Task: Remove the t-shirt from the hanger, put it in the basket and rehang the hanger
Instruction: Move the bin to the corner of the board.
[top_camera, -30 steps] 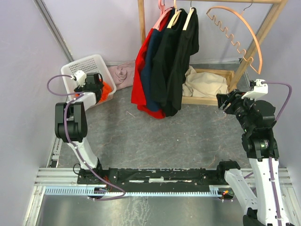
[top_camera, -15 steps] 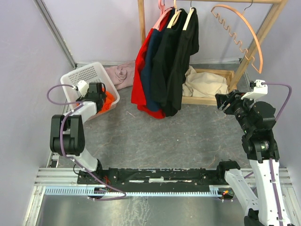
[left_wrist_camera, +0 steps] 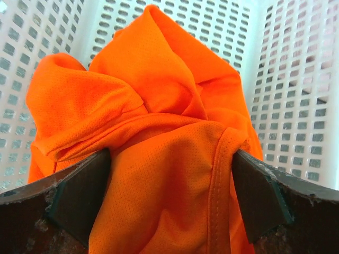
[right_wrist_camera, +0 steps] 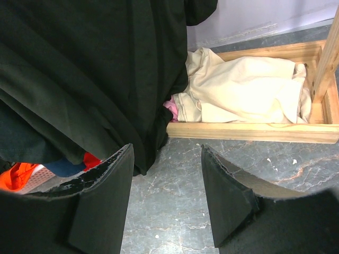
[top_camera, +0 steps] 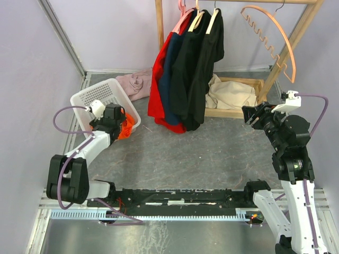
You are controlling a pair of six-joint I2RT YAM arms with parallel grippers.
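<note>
Left wrist view first: the left gripper (left_wrist_camera: 169, 185) has its fingers (left_wrist_camera: 79, 196) spread as wide as they go, and the orange t-shirt (left_wrist_camera: 159, 106) is bunched up between them, fabric brushing both pads but not pinched, so I'd call it let go. All around it is the white laundry basket (left_wrist_camera: 296, 79), perforated walls closing in on the far side and both flanks, so that arm is boxed in. From the top camera the basket (top_camera: 100, 95) sits tilted on the floor (top_camera: 212, 153) at the left, with a pink garment (top_camera: 135, 84) lying just behind it. The right gripper (right_wrist_camera: 167, 196) is partly open with nothing between its fingers, hanging over bare floor. Straight ahead and to its left a black shirt (right_wrist_camera: 79, 63) fills the upper left of that view and hides what's behind it. Past that is the wooden tray (right_wrist_camera: 254, 132) at the foot of the rack, with a cream cloth (right_wrist_camera: 249, 90) heaped in it. Up on the wooden rack (top_camera: 159, 32) hang a red shirt (top_camera: 158, 90) and a navy shirt (top_camera: 170, 74) beside the black ones, and off to the right the coral hanger (top_camera: 267, 42) hangs bare.
</note>
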